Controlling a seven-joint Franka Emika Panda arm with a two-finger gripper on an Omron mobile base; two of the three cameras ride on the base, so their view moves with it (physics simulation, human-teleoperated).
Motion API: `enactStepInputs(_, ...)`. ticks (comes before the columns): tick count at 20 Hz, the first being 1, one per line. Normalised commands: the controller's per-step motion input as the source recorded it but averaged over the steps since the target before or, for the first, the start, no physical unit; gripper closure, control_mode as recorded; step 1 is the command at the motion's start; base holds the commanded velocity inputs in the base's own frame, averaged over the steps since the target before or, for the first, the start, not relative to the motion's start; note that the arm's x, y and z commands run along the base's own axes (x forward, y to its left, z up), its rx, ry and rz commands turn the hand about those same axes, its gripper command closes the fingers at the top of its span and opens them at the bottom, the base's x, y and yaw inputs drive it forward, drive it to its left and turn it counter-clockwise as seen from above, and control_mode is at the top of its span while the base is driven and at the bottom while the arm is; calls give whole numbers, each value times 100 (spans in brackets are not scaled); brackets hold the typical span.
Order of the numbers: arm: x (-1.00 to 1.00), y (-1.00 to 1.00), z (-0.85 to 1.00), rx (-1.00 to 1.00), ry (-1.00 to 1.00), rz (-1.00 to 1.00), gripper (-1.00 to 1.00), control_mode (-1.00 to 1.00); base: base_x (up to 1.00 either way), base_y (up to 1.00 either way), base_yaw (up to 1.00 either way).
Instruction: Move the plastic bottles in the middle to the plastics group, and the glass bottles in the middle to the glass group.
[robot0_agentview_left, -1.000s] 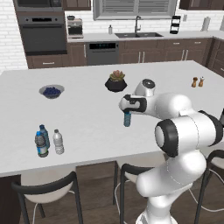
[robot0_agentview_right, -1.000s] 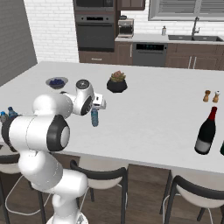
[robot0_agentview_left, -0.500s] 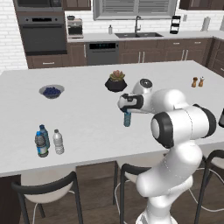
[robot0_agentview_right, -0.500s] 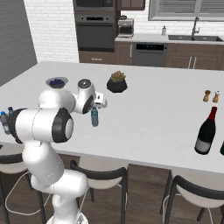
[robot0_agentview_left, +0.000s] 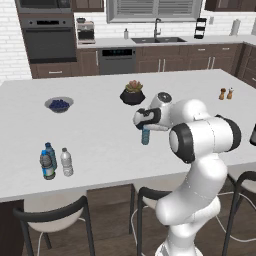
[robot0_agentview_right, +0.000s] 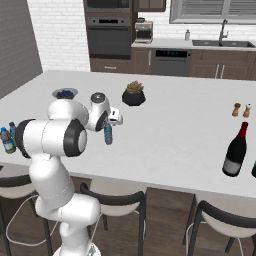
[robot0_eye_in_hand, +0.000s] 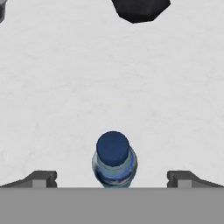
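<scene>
Blue-tinted slim plastic bottle with blue cap (robot0_eye_in_hand: 113, 161) upright on the white marble counter (robot0_agentview_left: 100, 135), near the dark potted plant (robot0_agentview_left: 132, 93), two-finger gripper (robot0_agentview_left: 145, 125) spread wide above it, fingertips (robot0_eye_in_hand: 43, 178) well clear of both sides.

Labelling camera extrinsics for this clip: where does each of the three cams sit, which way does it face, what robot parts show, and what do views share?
Left base view: behind-left of the arm, looking forward and down over the island; arm rises at lower right.
Right base view: behind-right; arm rises at lower left; wine bottle at right.
Hand view: on the hand, looking down at the blue-capped bottle between wide-apart fingertips.
Shared: both base views show that bottle under the hand, the plant pot and blue bowl.
</scene>
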Motion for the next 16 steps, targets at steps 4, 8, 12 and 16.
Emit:
enactStepInputs(4, 21, 1, -8, 0, 0, 0, -100, -100, 0, 0, 0)
enactStepInputs(8, 31, 0, -2, 0, 0, 0, -100, -100, 0, 0, 0)
enactStepInputs(12, 26, 0, -4, 0, 0, 0, -100, -100, 0, 0, 0)
enactStepInputs(16, 9, 0, -14, 0, 0, 0, -100, -100, 0, 0, 0)
